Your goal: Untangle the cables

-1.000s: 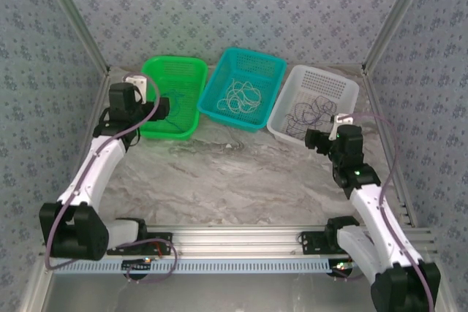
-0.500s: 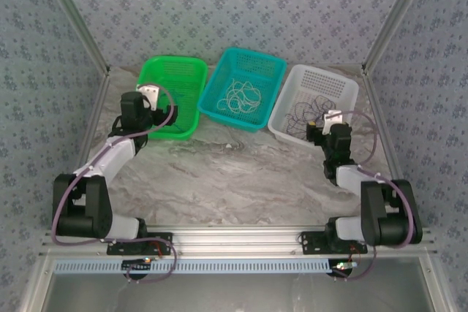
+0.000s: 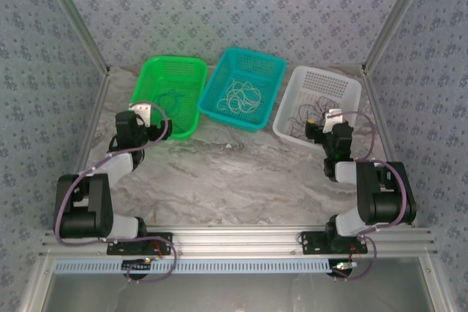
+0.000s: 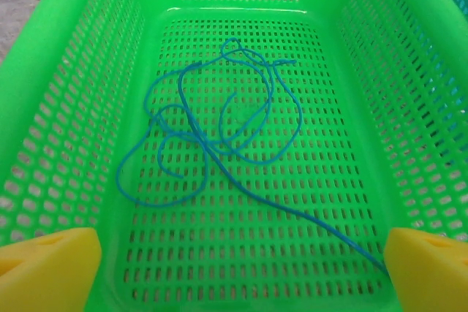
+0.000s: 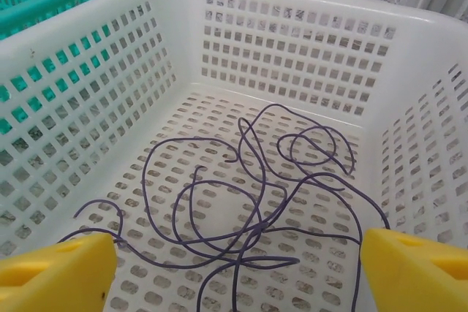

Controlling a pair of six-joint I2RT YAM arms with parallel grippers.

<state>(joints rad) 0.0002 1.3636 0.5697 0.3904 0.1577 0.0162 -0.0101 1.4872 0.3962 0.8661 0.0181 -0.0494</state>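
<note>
3 baskets in a row at the back of the counter (image 3: 234,173), all perforated plastic, rectangular with rounded corners. The green basket (image 3: 175,60) is on the left and has narrow slot holes. The teal basket (image 3: 252,53) is in the middle and sits skewed. The white basket (image 3: 329,82) is on the right and has square holes.

3 cables, one per basket, each thin, round and limp in loose overlapping loops:
- The blue cable (image 4: 219,153) lies on the green basket's floor. One straight tail runs out to the pad at the right of the left wrist view; can't tell if it touches.
- The white cable (image 3: 243,96) is bunched on the teal basket's floor.
- The dark purple cable (image 5: 252,224) lies on the white basket's floor, with several loops crossing in the middle.

2 arms, with white shells and black joints, folded low, each with a purple-grey cord along it. The left arm (image 3: 110,169) reaches to the near end of the green basket. The right arm (image 3: 380,195) reaches to the near end of the white basket.

The left pincer (image 4: 238,275) is spread wide and holds nothing. Its 2 yellow pads (image 4: 44,268) look matte and foam-like and sit at the near rim of the green basket.

The right pincer (image 5: 235,272) is also spread wide and empty. Its 2 yellow pads (image 5: 417,268) sit just above the near end of the purple cable.

The counter has a grey marble-look surface. The walls (image 3: 234,5) are papered in a blue-grey floral print. A ribbed aluminium rail (image 3: 234,237) runs along the near edge.
</note>
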